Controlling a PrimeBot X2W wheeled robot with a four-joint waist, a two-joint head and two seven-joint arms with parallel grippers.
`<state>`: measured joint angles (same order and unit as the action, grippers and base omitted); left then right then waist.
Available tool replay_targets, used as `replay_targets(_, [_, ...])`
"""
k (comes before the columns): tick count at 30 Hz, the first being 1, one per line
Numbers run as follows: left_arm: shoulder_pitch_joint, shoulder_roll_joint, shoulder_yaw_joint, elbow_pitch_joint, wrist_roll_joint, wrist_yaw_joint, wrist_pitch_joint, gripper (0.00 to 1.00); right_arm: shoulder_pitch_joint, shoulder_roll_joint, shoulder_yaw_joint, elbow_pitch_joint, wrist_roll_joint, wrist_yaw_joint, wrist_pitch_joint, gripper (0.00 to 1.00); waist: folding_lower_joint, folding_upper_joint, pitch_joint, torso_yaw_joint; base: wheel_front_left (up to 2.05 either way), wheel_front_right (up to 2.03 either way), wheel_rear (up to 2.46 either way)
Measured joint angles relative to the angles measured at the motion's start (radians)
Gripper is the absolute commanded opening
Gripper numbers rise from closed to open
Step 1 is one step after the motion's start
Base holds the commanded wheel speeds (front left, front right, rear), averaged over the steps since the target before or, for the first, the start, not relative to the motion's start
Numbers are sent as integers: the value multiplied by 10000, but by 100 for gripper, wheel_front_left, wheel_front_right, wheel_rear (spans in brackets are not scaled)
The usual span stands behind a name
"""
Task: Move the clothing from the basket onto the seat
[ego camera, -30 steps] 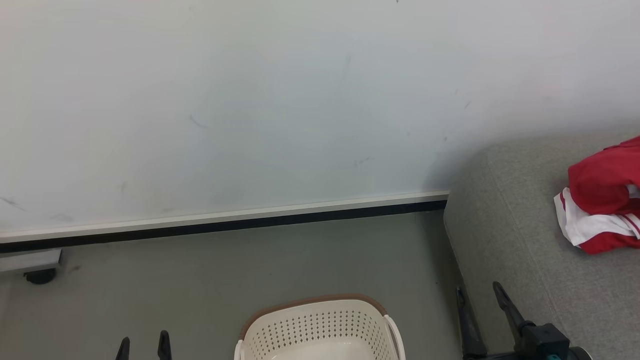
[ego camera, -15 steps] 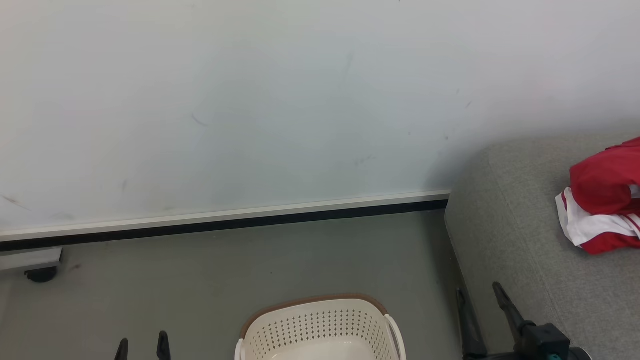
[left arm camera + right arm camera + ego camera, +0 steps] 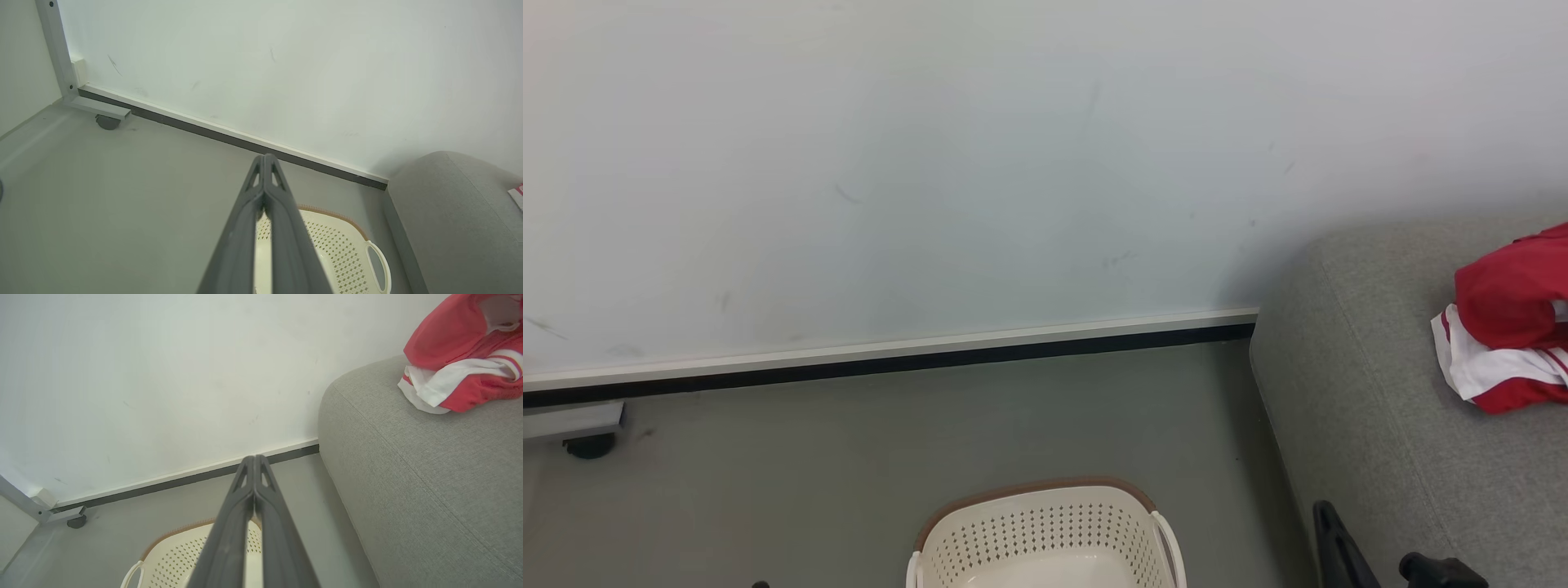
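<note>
The red and white clothing (image 3: 1503, 327) lies bunched on the light grey seat (image 3: 1372, 425) at the right; the right wrist view has the clothing (image 3: 461, 367) at its top right. On the floor at the bottom centre stands the cream basket (image 3: 1045, 531), and the part of its inside that shows is bare. My right gripper (image 3: 1321, 510) is at the seat's front left corner; its fingers (image 3: 254, 457) are shut on nothing. Only the tip of my left gripper (image 3: 760, 584) peeks over the bottom edge, left of the basket. It is shut and holds nothing (image 3: 265, 157).
A white wall with a black skirting strip (image 3: 890, 367) runs behind the grey floor (image 3: 849, 474). The caster wheel (image 3: 588, 445) of a metal frame stands by the wall at the far left.
Both grippers have sunk toward the bottom edge of the head view. Their fingers stood apart before and now meet. The clothing, basket and seat stay put.
</note>
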<state>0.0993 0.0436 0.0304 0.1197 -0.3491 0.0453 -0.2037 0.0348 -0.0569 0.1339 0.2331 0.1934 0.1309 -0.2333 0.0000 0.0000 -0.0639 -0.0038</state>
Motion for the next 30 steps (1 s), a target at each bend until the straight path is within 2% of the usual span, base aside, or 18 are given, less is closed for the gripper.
replay_targets(15, [-245,2,194,151,-2512,-353,731,0,-18,-107,-255,-236,3018,0,408,0,0,0,85,4,0,0,0])
replay_targets(30, [-610,6,337,322,-4702,-631,1369,0,-29,-167,-529,-443,5515,-2,796,0,0,0,170,9,0,0,0])
